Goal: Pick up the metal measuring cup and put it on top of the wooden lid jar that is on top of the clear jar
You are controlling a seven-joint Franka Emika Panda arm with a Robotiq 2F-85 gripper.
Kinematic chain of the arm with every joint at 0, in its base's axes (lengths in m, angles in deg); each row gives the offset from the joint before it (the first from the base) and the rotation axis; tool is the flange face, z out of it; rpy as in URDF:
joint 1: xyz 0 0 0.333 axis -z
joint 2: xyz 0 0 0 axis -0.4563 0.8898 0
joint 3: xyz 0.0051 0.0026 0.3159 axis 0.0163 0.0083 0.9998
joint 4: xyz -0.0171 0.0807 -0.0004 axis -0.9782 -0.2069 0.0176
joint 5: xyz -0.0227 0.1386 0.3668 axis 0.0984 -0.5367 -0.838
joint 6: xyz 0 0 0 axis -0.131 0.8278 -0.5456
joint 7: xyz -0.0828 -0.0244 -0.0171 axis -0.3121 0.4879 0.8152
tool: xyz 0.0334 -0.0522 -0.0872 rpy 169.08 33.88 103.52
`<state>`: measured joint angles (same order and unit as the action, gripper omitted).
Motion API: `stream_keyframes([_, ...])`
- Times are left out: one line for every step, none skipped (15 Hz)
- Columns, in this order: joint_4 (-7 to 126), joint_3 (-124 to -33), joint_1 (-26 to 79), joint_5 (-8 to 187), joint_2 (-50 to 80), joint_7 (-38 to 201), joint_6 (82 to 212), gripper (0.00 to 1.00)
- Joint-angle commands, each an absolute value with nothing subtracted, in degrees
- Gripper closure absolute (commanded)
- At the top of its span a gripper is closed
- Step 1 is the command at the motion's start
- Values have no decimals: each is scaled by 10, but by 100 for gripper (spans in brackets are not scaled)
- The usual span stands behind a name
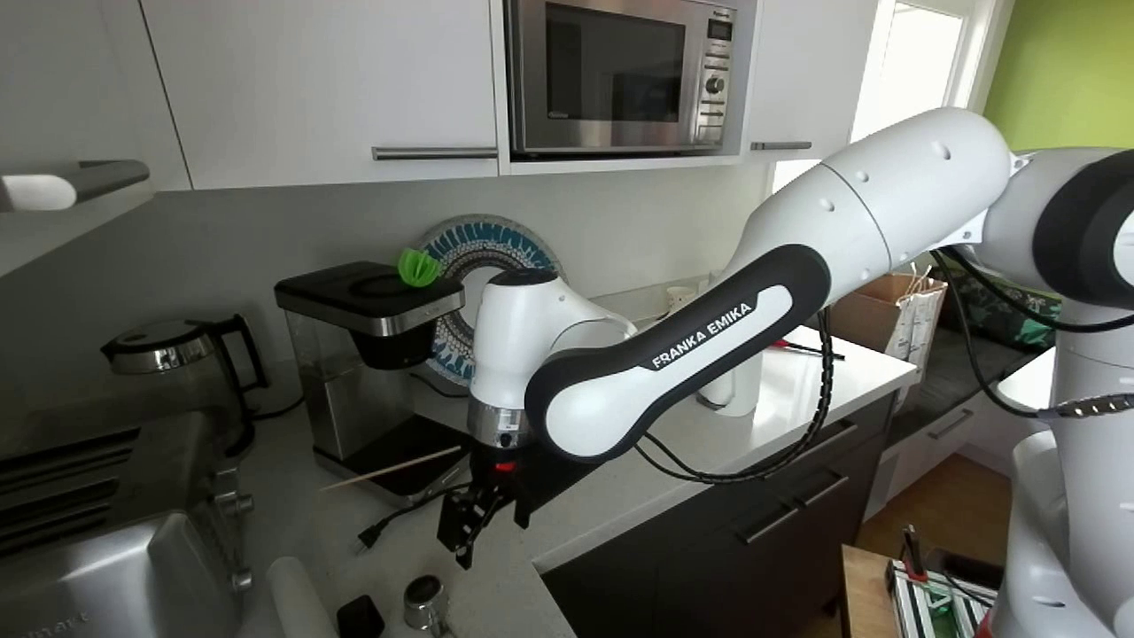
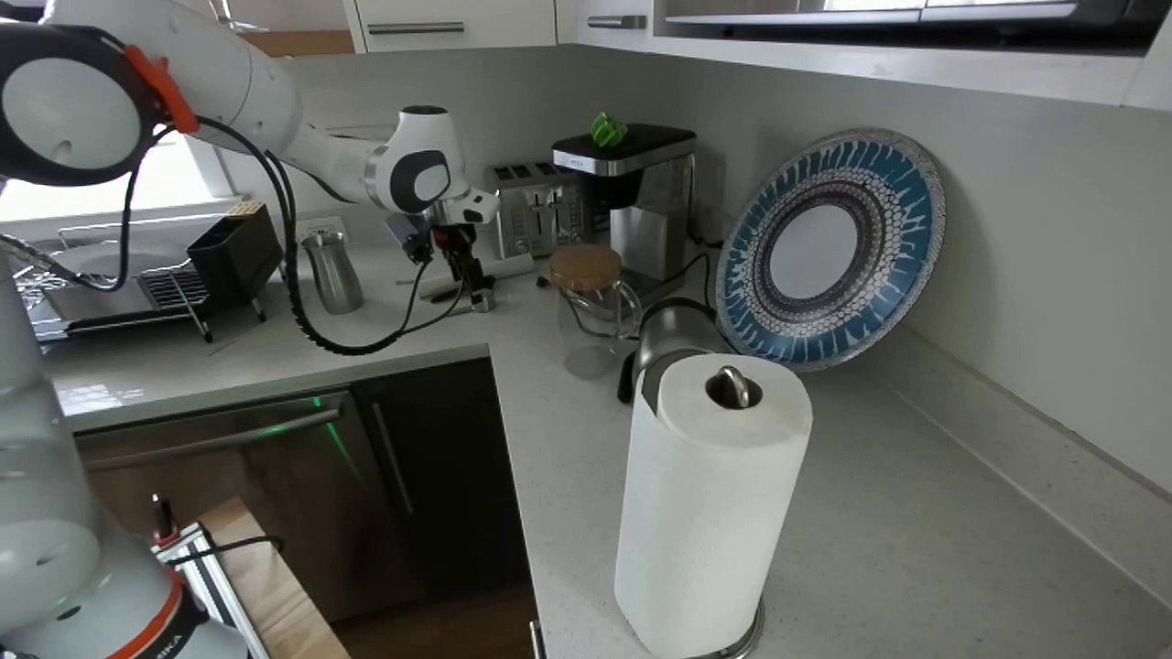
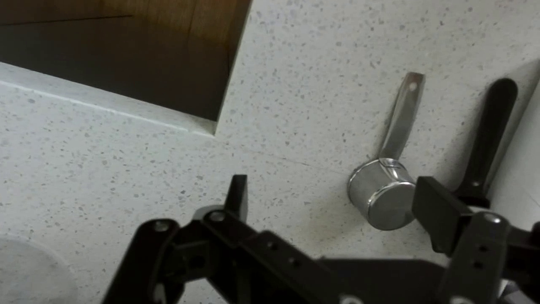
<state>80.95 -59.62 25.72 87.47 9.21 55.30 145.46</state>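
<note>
The metal measuring cup (image 3: 382,198) sits upside down on the counter in the wrist view, flat base up, its handle pointing away from my gripper. It also shows in both exterior views (image 1: 425,602) (image 2: 483,300). My gripper (image 3: 333,202) is open and empty, held above the counter. The cup shows between the fingers, close to the right-hand finger, which overlaps its edge in the picture; whether they touch I cannot tell. The wooden lid jar (image 2: 586,270) stands on the clear jar (image 2: 591,357) in an exterior view (image 2: 586,256); my arm hides both in the exterior view with the toaster close up.
A black-handled tool (image 3: 489,135) and a white cylinder (image 1: 299,598) lie beside the cup. A toaster (image 1: 115,532), coffee machine (image 1: 372,301) and power plug (image 1: 372,533) are near. A paper towel roll (image 2: 714,503) stands farther along. The counter edge (image 3: 215,126) turns a corner.
</note>
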Motion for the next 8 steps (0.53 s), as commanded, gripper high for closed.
stream_keyframes([783, -635, 209, 878, 117, 537, 1460, 0])
stream_keyframes([769, -641, 199, 885, 127, 532, 1457, 0])
stream_keyframes([757, -647, 188, 894, 136, 529, 1453, 0])
stream_keyframes([743, -654, 177, 907, 147, 524, 1446, 0])
stream_keyframes([728, -658, 167, 914, 160, 523, 1440, 0])
stream_keyframes([714, -665, 157, 924, 173, 514, 1438, 0])
stream_keyframes([702, -670, 149, 929, 185, 513, 1430, 0])
stream_keyframes([692, -675, 142, 933, 196, 511, 1424, 0])
